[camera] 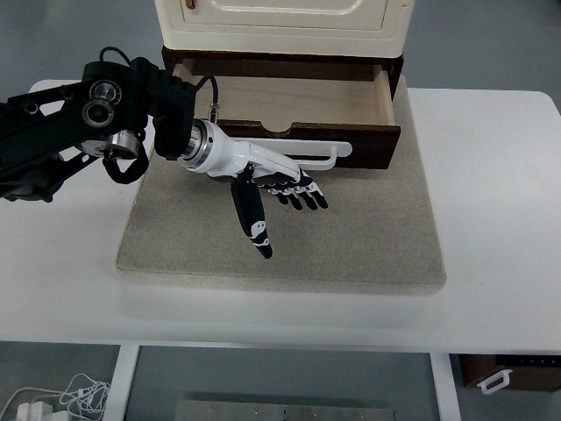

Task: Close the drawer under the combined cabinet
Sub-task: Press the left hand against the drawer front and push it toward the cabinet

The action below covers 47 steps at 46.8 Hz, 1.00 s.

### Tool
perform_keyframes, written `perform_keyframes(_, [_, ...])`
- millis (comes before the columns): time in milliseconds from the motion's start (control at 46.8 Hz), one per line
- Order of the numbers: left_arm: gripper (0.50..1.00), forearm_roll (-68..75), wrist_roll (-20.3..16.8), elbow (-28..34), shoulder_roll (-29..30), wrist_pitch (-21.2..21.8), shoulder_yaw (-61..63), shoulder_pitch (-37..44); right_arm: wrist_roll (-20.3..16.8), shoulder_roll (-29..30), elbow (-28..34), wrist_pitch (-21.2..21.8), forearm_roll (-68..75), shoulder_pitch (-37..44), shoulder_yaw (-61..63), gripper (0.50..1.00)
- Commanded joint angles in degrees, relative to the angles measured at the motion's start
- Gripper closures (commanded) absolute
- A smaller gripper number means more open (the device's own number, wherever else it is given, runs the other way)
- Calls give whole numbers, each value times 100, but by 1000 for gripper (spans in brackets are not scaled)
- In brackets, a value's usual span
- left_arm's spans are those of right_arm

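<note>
The drawer (294,110) stands pulled out under the cream cabinet (285,22). The left hand (280,180), fingers spread and empty, lies just before its dark front, above bare grey mat (368,237) on the worktop (491,219).

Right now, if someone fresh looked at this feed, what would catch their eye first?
Probably the left hand, white with black fingers spread open, reaching in from the left at the picture's centre, just in front of the drawer. That dark wooden drawer stands pulled out and empty under the cream cabinet at the top, its white handle right by the hand. Both sit over a beige mat.
</note>
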Motion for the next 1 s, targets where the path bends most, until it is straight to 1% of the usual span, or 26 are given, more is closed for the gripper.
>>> perform_keyframes(0, [500, 2, 1, 72, -6, 1, -5, -12, 0, 0, 0, -5, 0, 0, 0, 548])
perform_keyframes(513, [500, 301, 1, 582, -32, 1, -313, -47, 0, 0, 0, -5, 0, 0, 0, 548])
perform_keyframes(684, [500, 292, 1, 933, -59, 1, -418, -179, 0, 0, 0, 4, 0, 0, 0, 548])
perform_keyframes(791, [500, 327, 1, 1118, -217, 1, -462, -197, 0, 0, 0, 4, 0, 0, 0, 548])
perform_keyframes(984, [500, 441, 1, 1364, -243, 1, -559, -188, 0, 0, 0, 4, 0, 0, 0, 548])
